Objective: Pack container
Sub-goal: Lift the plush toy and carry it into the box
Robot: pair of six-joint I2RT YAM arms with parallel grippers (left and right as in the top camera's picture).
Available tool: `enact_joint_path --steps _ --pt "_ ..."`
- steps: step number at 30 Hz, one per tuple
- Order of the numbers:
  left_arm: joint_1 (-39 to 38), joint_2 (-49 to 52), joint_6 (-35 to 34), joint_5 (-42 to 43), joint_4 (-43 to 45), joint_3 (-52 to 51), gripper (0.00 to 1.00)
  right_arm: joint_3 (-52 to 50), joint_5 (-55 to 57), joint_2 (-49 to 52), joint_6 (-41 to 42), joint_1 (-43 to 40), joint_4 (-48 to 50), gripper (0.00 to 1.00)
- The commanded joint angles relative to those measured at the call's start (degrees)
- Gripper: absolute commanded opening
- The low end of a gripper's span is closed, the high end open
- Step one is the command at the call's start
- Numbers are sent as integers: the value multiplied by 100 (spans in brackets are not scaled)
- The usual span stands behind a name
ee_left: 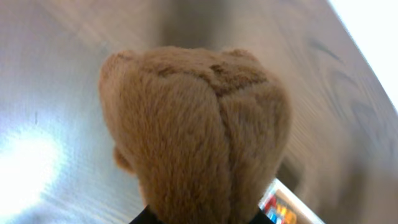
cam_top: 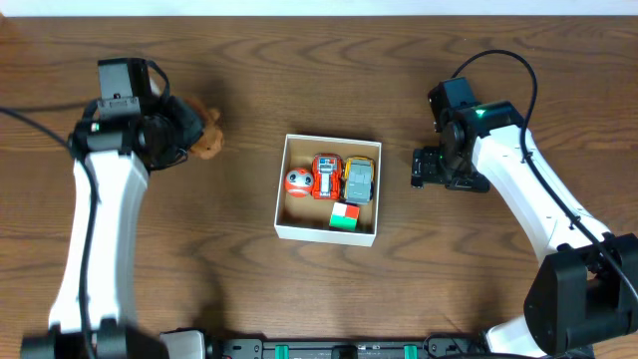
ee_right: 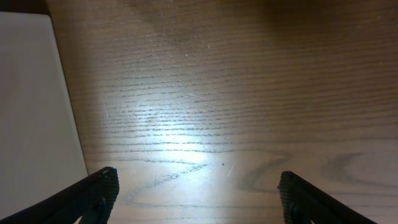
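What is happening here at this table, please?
Two robot arms are packing small toys into the container, a shallow square cardboard box. Four things already lie in it: a round red-and-white toy, a red toy, a yellow-and-grey toy car and a coloured cube. The left gripper appears closed on a brown plush toy, left of the box and not yet in it. The right gripper is open and empty, just right of the box.

Brown wood grain on the counter, tan fur on the plush toy. White walls, brown inside on the container; green and red cube.
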Motion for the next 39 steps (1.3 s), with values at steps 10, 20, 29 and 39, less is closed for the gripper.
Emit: enact_joint_path --steps 10,20,29,39 --pt "-1759 -885 5633 28 -81 7 6 -11 -151 9 103 -85 249 84" --pt "-2682 -568 7357 28 -391 7 6 -9 -374 9 616 -859 407 84" --pt "-3303 -210 8618 -197 -1073 7 6 -11 -671 9 481 -1954 343 83" --pt "-3908 122 8616 -398 -1497 -2 6 -11 -669 9 420 -2127 293 83"
